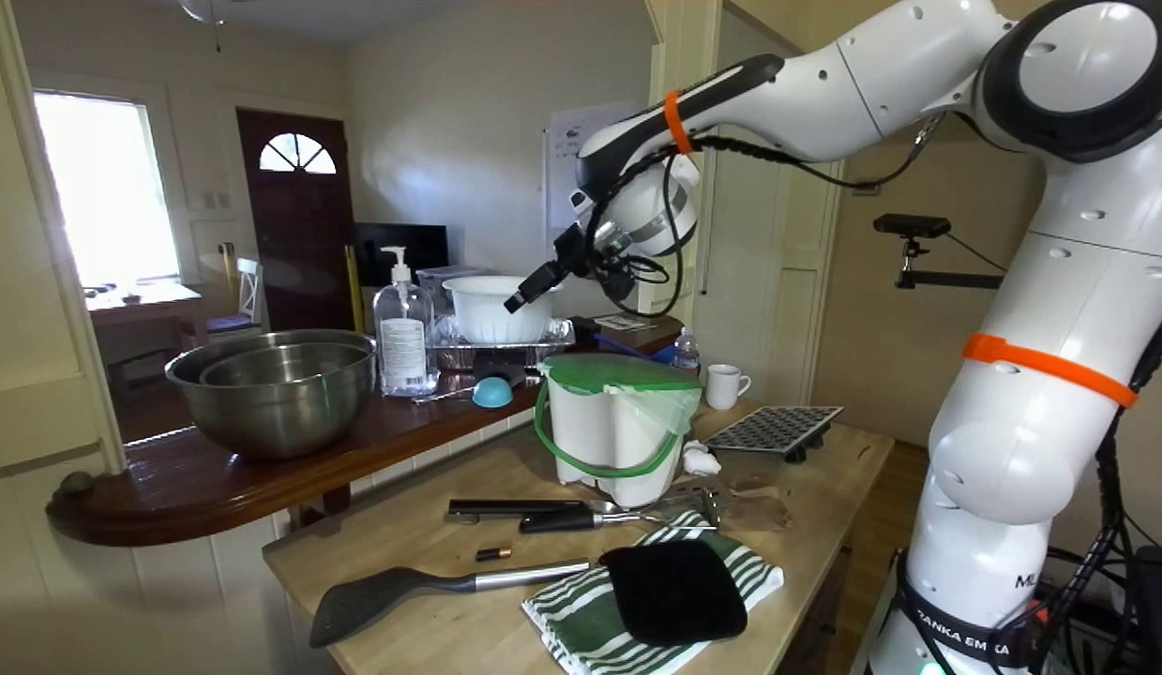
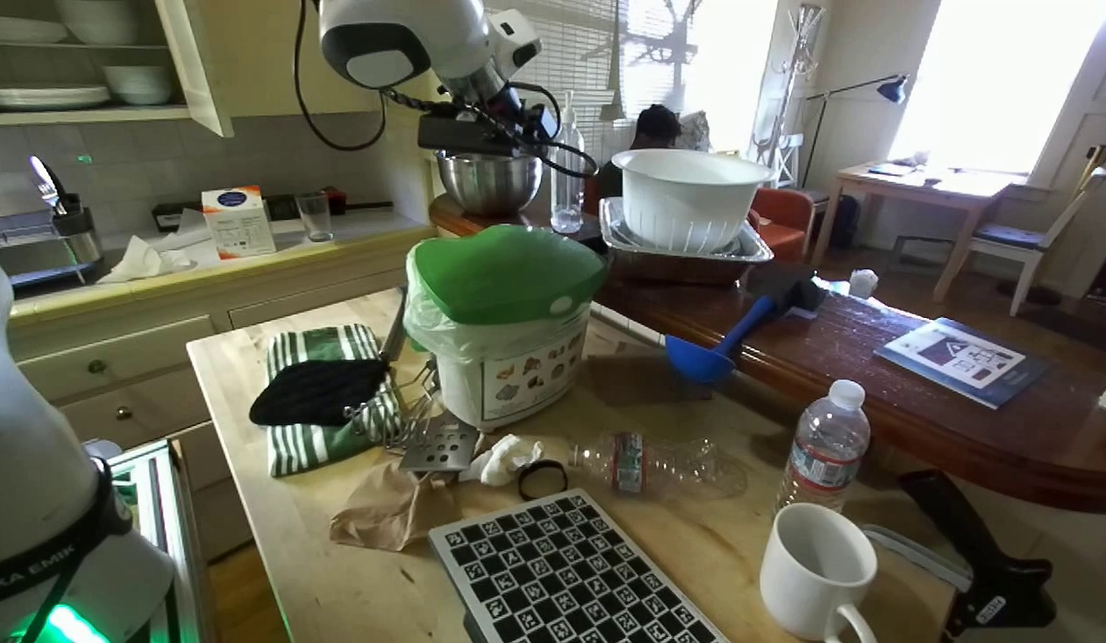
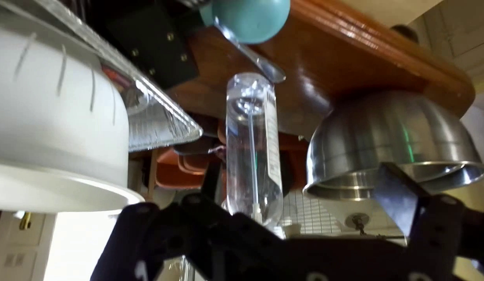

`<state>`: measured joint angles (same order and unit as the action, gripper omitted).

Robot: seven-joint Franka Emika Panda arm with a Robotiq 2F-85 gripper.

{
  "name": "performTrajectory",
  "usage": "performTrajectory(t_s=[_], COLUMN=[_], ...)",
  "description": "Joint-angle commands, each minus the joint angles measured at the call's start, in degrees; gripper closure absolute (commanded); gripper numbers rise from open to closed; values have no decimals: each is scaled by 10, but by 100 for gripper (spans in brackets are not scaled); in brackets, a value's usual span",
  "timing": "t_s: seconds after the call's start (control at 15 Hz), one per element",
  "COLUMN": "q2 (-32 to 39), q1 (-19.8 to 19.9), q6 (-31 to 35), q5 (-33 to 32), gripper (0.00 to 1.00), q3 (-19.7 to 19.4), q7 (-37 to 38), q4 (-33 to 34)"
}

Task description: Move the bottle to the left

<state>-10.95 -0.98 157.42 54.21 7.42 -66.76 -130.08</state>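
Observation:
The bottle (image 1: 404,323) is a clear pump bottle with a white pump top and a white label. It stands upright on the raised wooden ledge between the steel bowl and the white tub. It also shows in an exterior view (image 2: 568,179), behind the arm's wrist. In the wrist view, which is upside down, the bottle (image 3: 253,148) appears ahead of the jaws, closer to the left-hand finger; its pump is hidden by the gripper. My gripper (image 3: 304,187) is open and empty, its fingers wide apart. In an exterior view the gripper (image 1: 529,292) hangs in the air near the white tub.
The steel bowl (image 1: 279,389) and the white tub (image 1: 501,307) in a foil tray (image 2: 613,234) flank the bottle. A blue scoop (image 1: 492,392) lies before it. A green-lidded bucket (image 1: 618,422), utensils and a striped towel (image 1: 651,600) occupy the lower table.

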Motion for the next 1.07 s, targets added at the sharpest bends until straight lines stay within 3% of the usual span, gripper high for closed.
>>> performTrajectory(t_s=[0.0, 0.07, 0.13, 0.33, 1.0], q2=[-86, -101, -61, -99, -98], q1=[20, 17, -5, -6, -10], q6=[-159, -208, -135, -191, -192], q5=[-153, -165, -136, -162, -164], gripper=[0, 0, 0, 0, 0], q3=[-31, -54, -54, -77, -77], q7=[150, 147, 115, 135, 138], q4=[-32, -19, -17, -14, -18])
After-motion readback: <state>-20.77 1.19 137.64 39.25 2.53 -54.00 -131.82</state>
